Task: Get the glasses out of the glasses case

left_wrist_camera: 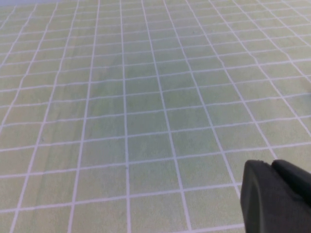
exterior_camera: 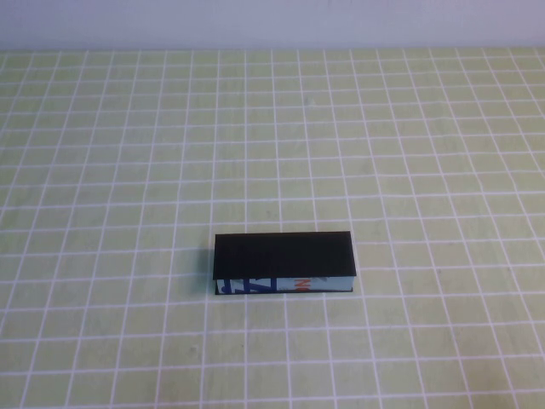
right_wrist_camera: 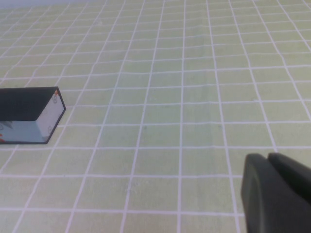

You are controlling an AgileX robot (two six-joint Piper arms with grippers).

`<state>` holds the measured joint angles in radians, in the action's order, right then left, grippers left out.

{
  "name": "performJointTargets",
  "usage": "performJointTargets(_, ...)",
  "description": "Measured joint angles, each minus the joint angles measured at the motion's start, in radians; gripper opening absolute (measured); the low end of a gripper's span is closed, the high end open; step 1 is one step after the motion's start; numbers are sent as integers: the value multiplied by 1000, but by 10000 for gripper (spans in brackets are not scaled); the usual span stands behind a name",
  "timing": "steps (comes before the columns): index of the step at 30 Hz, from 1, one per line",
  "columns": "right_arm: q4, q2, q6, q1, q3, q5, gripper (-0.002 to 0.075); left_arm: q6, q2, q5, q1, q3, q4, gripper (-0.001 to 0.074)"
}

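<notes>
1. On the green gridded tabletop (exterior_camera: pixel 102 170), a little toward the robot from centre, the glasses case (exterior_camera: pixel 283 264) lies flat with its black lid on top and closed, its light blue printed side facing the robot

2. The glasses are nowhere to be seen; judging from the task they are presumably shut inside the case, which hides its contents entirely

3. The case looks a stiff, light box with smooth faces, likely to slide on the tabletop if pushed from one side; the lid's long front edge, above the printed side, seems the place to lift, while the body may need steadying at one short end

4. The glasses, once exposed, would probably be light, rigid and easily scratched on the lenses, so the bridge or a thick part of the frame looks the safer hold

5. In the right wrist view one end of the case (right_wrist_camera: pixel 34 115) shows well apart from the right gripper (right_wrist_camera: pixel 274 194), whose dark fingers sit clenched together on nothing, low above bare tabletop on the robot's right

6. In the left wrist view the left gripper (left_wrist_camera: pixel 274 196) hovers over bare tabletop with no case in sight; its fingers appear pressed together, empty

7. Neither arm shows in the high view, and nothing else stands on the tabletop
</notes>
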<state>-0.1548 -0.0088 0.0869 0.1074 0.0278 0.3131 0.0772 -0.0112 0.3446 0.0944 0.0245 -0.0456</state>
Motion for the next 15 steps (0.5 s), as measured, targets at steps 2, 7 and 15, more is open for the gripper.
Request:
performJointTargets(2, 0, 0, 0, 0, 0, 0, -18, -1, 0, -2, 0, 0, -7, -4)
performJointTargets(7, 0, 0, 0, 0, 0, 0, -18, -2, 0, -6, 0, 0, -20, -4)
performJointTargets(15, 0, 0, 0, 0, 0, 0, -18, -45, 0, -75, 0, 0, -280, -4)
